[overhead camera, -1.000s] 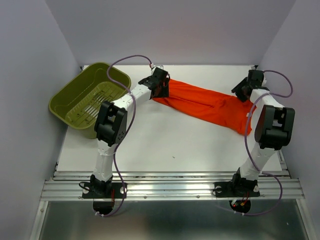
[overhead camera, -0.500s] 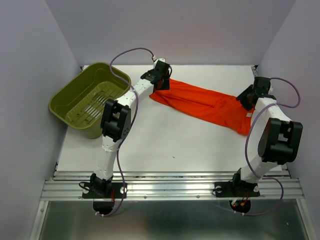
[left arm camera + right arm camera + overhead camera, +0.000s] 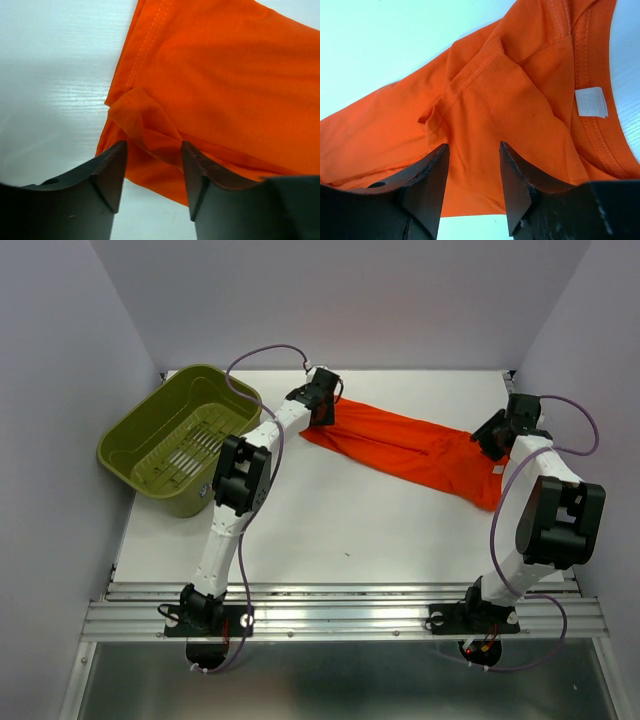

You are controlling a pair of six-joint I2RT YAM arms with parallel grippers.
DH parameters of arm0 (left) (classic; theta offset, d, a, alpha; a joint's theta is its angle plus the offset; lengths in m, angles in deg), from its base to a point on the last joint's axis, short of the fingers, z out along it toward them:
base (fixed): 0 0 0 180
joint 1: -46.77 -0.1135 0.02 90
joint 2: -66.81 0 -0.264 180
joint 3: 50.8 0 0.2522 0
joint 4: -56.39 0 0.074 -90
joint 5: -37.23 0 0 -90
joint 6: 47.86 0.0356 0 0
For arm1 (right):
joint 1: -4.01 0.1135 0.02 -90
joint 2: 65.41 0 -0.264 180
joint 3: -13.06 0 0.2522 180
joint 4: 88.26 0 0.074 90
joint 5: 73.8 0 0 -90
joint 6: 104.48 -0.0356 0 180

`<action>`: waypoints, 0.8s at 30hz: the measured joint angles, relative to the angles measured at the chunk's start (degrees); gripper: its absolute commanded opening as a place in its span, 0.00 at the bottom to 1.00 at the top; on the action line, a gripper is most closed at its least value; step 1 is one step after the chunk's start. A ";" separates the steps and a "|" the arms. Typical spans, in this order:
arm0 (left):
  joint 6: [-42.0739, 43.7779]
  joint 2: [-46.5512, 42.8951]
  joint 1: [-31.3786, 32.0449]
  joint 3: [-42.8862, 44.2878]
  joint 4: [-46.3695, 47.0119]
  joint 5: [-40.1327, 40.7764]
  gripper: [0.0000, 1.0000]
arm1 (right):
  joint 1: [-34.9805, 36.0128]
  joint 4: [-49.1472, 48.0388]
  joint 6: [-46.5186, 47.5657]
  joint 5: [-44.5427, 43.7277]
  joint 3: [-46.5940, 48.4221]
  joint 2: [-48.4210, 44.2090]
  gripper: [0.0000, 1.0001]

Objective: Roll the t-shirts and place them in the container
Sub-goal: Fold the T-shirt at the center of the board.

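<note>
Orange-red t-shirt [image 3: 410, 448] lies on white table [image 3: 350, 530]; left gripper [image 3: 153, 148] and right gripper [image 3: 474, 148] straddle opposite ends, fingers spread.

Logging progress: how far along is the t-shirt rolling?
Done: the plain orange-red cloth t-shirt lies folded into a long narrow strip. In hand: the left tool and right tool straddle its two ends, jaws apart. Still to do: no roll has begun.

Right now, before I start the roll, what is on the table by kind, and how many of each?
Orange-red t-shirt: 1
Olive-green basket: 1
Total: 2
</note>
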 measured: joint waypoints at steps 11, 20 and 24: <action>-0.20 0.02 -0.04 0.11 0.20 0.57 0.00 | 0.00 0.00 0.00 0.09 0.00 0.00 0.50; -0.59 0.22 -0.07 2.54 0.28 0.17 0.00 | 0.00 0.00 -0.02 1.33 -0.07 0.00 0.50; -1.66 2.25 -0.31 7.54 -0.02 -0.48 0.02 | 0.00 -0.04 -0.02 1.57 -0.22 0.00 0.50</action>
